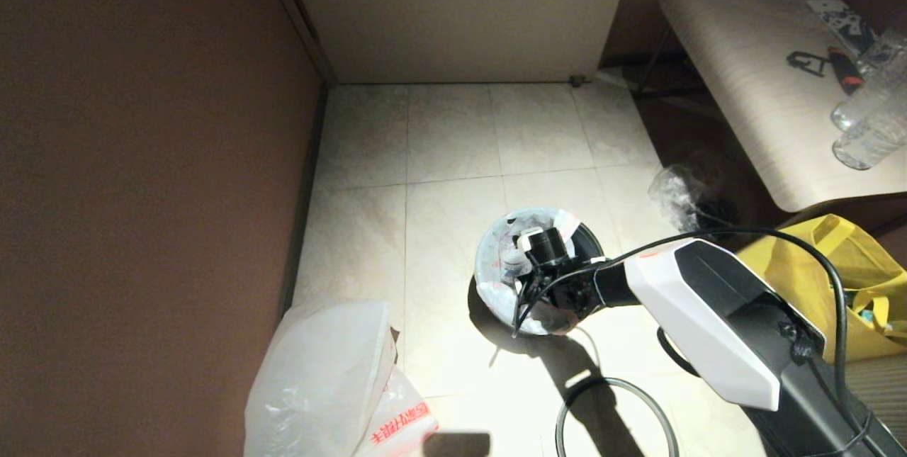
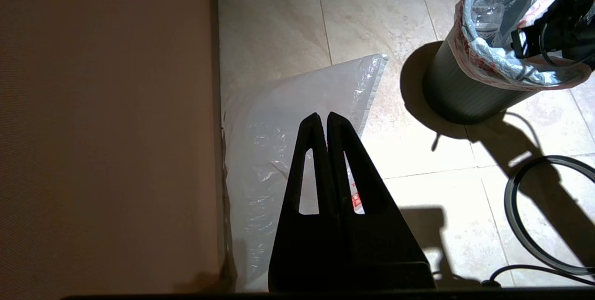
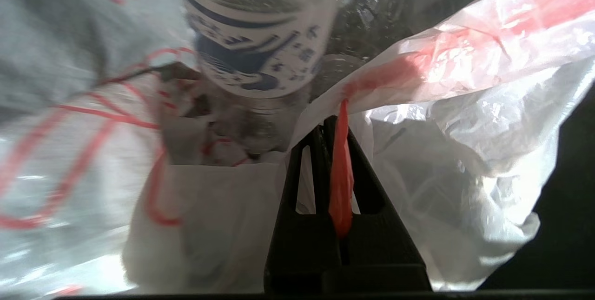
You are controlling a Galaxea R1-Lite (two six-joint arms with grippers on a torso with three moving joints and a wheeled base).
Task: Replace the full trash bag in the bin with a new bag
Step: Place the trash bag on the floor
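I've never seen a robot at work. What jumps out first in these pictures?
The right gripper reaches into the bin in the middle of the floor, shut on an orange-pink strip of the full trash bag. The new bag lies by the wall under the left gripper, which is shut and empty.

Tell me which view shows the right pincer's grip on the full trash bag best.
The right wrist view: the right pincer is shut on an orange-pink handle strip of the full trash bag. The head view shows the arm over the bin, hiding the grip. The left wrist view shows only the bag's rim from afar.
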